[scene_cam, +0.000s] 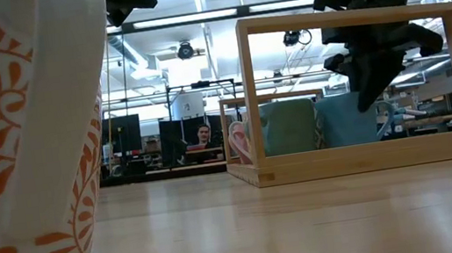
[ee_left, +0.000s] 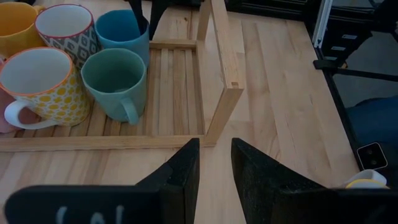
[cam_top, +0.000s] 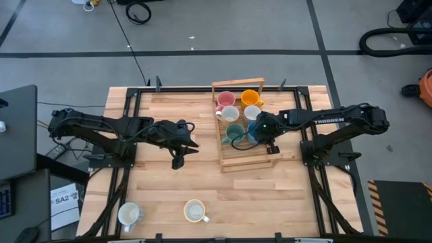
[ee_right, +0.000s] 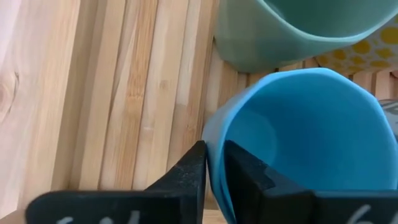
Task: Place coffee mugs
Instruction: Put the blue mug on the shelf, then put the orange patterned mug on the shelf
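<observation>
Two white mugs sat near the front edge of the table: one by the front left corner and one nearer the middle. They were not in the wooden rack yet.

The left gripper hung over the bare middle of the table, just left of the rack, holding nothing. Its fingers stood a little apart.

Inside the rack, toward the back edge of the table, stood the pink mug, the orange mug, two pale mugs, the green mug and the blue mug.

The right gripper was at the blue mug. Its fingers were pinched on the mug's rim, one inside and one outside. So the step in hand looked like setting the blue mug down in the rack.

Next, the fingers would need to let go and lift straight up. The green mug stood very close, so a sideways pull could bump it.
</observation>
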`<state>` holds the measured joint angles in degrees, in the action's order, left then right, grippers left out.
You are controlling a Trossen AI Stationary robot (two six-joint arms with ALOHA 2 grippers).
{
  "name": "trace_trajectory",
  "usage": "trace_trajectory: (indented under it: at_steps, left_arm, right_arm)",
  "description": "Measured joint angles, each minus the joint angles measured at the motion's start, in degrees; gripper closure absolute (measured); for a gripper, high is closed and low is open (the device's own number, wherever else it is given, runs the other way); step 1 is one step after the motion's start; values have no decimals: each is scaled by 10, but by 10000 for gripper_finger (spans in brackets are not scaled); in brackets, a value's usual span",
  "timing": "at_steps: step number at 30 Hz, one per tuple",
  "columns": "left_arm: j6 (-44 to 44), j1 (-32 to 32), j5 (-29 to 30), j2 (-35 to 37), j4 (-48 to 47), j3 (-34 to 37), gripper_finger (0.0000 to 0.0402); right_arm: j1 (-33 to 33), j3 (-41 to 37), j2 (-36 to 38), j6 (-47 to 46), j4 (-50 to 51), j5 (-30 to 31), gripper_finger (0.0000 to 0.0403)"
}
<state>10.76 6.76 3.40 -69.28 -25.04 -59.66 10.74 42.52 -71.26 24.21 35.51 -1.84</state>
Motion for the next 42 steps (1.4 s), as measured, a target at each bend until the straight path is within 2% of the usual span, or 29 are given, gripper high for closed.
trace_trajectory:
  at_steps: [28, 42]
  left_arm:
    - [1, 0, 0, 0, 0, 0, 303]
    - [3, 0, 0, -1, 31, 0, 303]
  right_arm:
    - [0, 0, 0, -2, 1, 5, 254]
    - [-1, 13, 0, -2, 2, 7, 249]
